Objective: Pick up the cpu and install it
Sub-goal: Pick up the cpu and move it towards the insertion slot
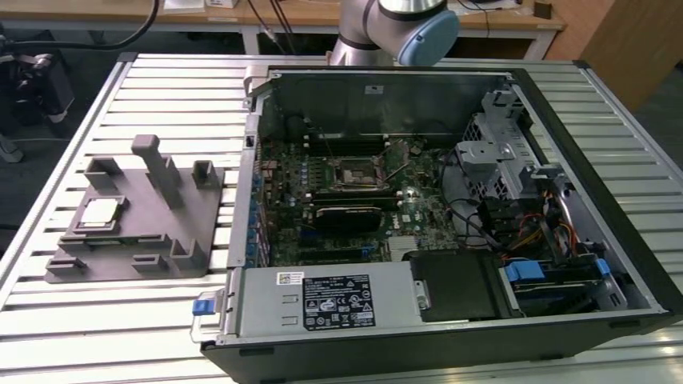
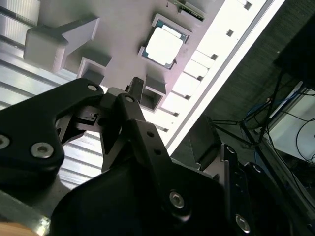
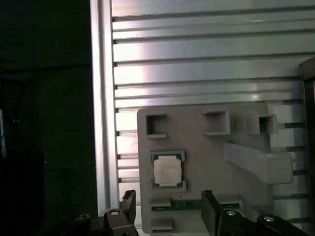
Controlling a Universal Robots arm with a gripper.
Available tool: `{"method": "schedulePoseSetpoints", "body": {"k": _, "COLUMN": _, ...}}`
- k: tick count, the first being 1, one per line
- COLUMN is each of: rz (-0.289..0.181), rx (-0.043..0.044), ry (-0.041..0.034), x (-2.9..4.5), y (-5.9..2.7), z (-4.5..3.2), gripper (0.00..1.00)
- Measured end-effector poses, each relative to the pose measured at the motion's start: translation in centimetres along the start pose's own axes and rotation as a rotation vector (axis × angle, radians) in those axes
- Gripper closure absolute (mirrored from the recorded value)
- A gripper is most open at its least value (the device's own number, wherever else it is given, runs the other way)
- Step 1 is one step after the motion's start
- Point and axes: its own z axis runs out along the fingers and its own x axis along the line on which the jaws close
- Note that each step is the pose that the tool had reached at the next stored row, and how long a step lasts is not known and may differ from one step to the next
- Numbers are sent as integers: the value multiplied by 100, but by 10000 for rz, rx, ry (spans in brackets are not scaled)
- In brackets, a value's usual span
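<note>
The cpu (image 1: pixel 98 212) is a small square chip with a pale metal top. It lies flat in a recess of the grey fixture (image 1: pixel 160 240), on the exterior view's left. Both wrist views look at it from some way above: the cpu (image 3: pixel 167 171) sits in the fixture (image 3: pixel 197 132) just beyond my fingertips, and the cpu (image 2: pixel 165 45) appears past the black finger linkage. My gripper (image 3: pixel 169 209) is open, its two fingers (image 3: pixel 129 206) set wide apart with nothing between them. An open socket (image 1: pixel 353 172) shows on the motherboard inside the computer case (image 1: pixel 597 200).
The fixture has several upright posts (image 1: pixel 160 168) around the chip. A green strip (image 3: pixel 179 205) lies in a slot beside the cpu. Inside the case are a black block (image 1: pixel 347 216), a power supply (image 1: pixel 320 300) and cables (image 1: pixel 523 232). The slatted table's edge (image 3: pixel 101 98) runs close to the fixture.
</note>
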Motion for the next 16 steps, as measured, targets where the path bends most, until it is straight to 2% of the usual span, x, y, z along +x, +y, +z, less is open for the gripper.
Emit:
{"method": "schedulePoseSetpoints", "body": {"k": 1, "rz": -33, "rx": 1, "ry": 2, "x": 0, "y": -1, "z": 18, "gripper": 36}}
{"method": "schedulePoseSetpoints", "body": {"k": 11, "rz": -202, "rx": 6, "ry": 4, "x": -5, "y": -7, "z": 199, "gripper": 36}}
{"method": "schedulePoseSetpoints", "body": {"k": 16, "rz": -563, "rx": 15, "ry": 16, "x": -5, "y": -16, "z": 257, "gripper": 36}}
